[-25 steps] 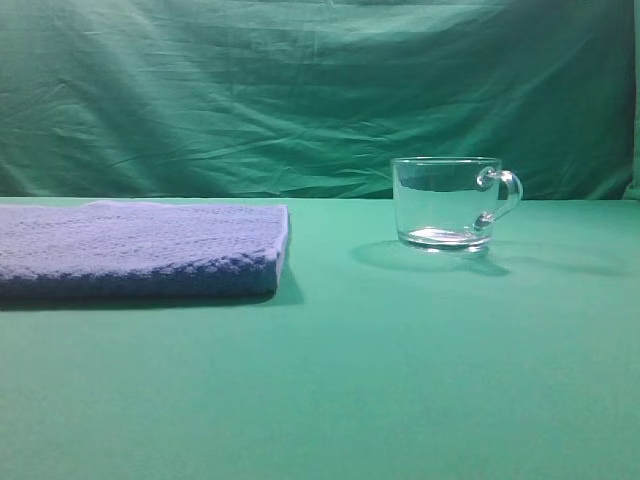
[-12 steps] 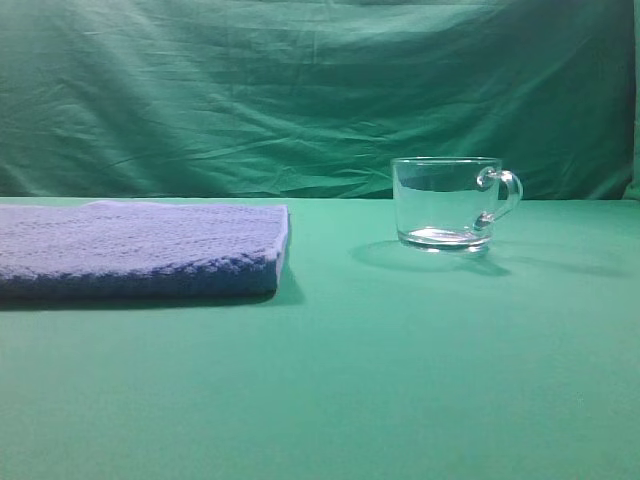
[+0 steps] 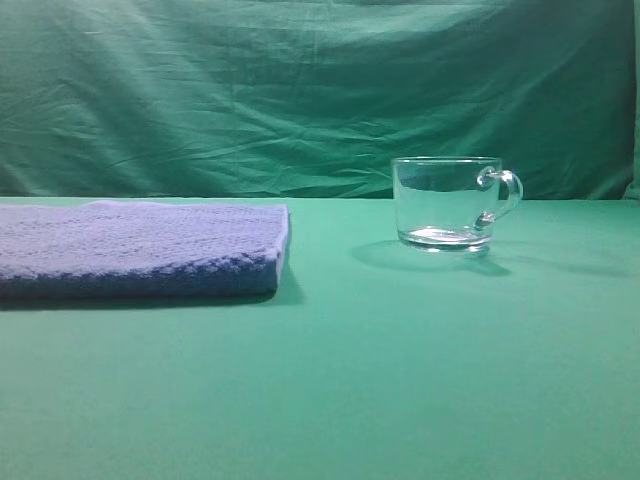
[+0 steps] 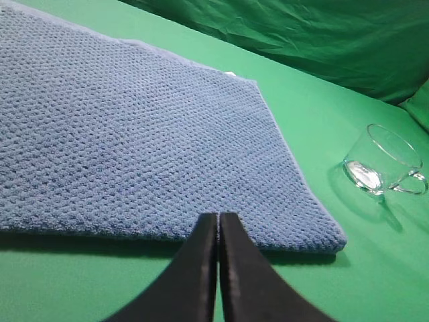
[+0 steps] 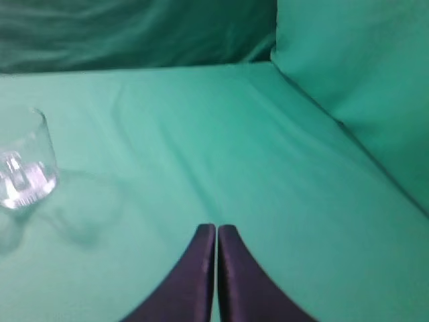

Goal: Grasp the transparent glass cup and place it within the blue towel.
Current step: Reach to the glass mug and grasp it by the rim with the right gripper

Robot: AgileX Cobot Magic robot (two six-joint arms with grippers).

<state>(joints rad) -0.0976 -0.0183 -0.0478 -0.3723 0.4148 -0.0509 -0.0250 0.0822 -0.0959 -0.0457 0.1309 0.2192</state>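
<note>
The transparent glass cup stands upright on the green cloth at the right, its loop handle pointing right. It also shows in the left wrist view and at the left edge of the right wrist view. The blue towel lies flat at the left, apart from the cup; it fills much of the left wrist view. My left gripper is shut and empty, near the towel's near edge. My right gripper is shut and empty, well to the right of the cup. Neither gripper shows in the exterior view.
A green cloth covers the table and hangs as a backdrop behind. A raised green fold stands at the right in the right wrist view.
</note>
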